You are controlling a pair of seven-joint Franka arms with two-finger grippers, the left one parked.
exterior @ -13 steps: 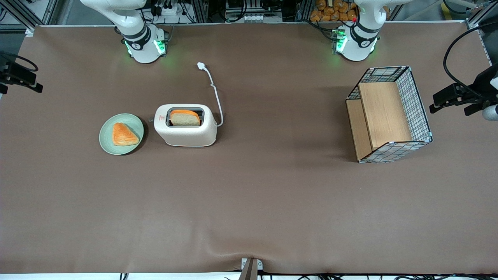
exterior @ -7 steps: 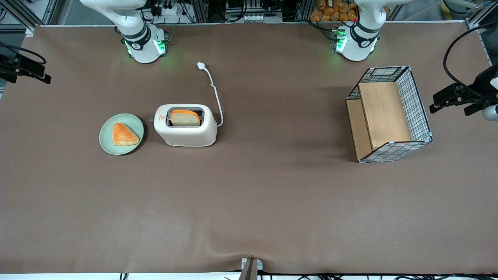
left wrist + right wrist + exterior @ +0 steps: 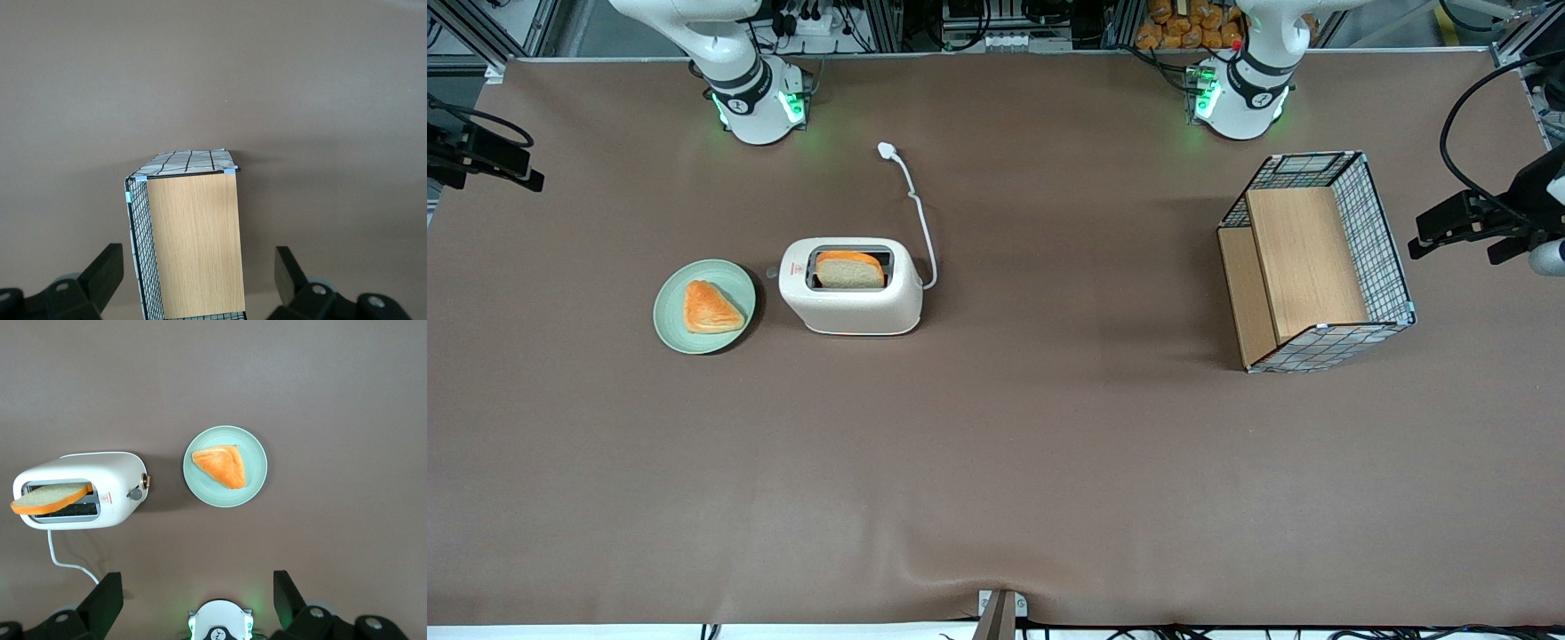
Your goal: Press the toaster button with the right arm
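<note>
The cream-white toaster [image 3: 850, 289] stands on the brown table with a bread slice [image 3: 850, 269] in its slot. It also shows in the right wrist view [image 3: 87, 490]. The toaster button [image 3: 772, 272] is a small grey knob on the narrow end that faces a green plate; the wrist view shows it too [image 3: 135, 494]. My right gripper [image 3: 489, 160] hangs high over the working arm's end of the table, well away from the toaster. In the wrist view the gripper [image 3: 197, 597] is open and empty, its fingers [image 3: 107, 600] wide apart.
A green plate [image 3: 734, 280] with a triangular pastry [image 3: 710, 308] lies beside the button end. The white cord and plug [image 3: 887, 151] run from the toaster toward the arm bases. A wire basket with wooden panels [image 3: 1316, 262] stands toward the parked arm's end.
My right gripper has shifted slightly inward over the table's edge since a second ago. The toaster, bread and plate have not moved.
</note>
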